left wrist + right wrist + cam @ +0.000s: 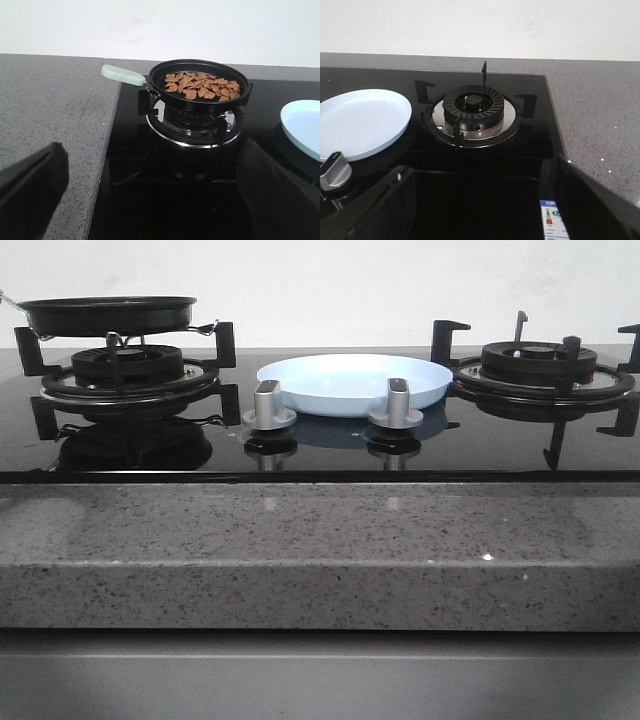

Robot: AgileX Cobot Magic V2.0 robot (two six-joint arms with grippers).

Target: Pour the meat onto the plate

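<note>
The black frying pan (pixel 108 314) sits on the left burner. In the left wrist view the pan (pixel 200 97) holds a heap of orange-brown meat slices (pixel 202 86), and its pale green handle (pixel 122 75) points away from the plate, over the counter. The pale blue plate (pixel 353 382) lies between the two burners; it also shows in the left wrist view (pixel 303 125) and the right wrist view (pixel 360 122). My left gripper (pixel 152 197) is open and empty, short of the pan. My right gripper (pixel 480 200) is open and empty, short of the right burner (pixel 474 111). Neither gripper shows in the front view.
Two silver knobs (pixel 270 405) (pixel 397 404) stand in front of the plate. The black glass hob (pixel 320 450) is set in a grey speckled counter (pixel 300 530). The right burner (pixel 540 368) carries nothing. A white wall is behind.
</note>
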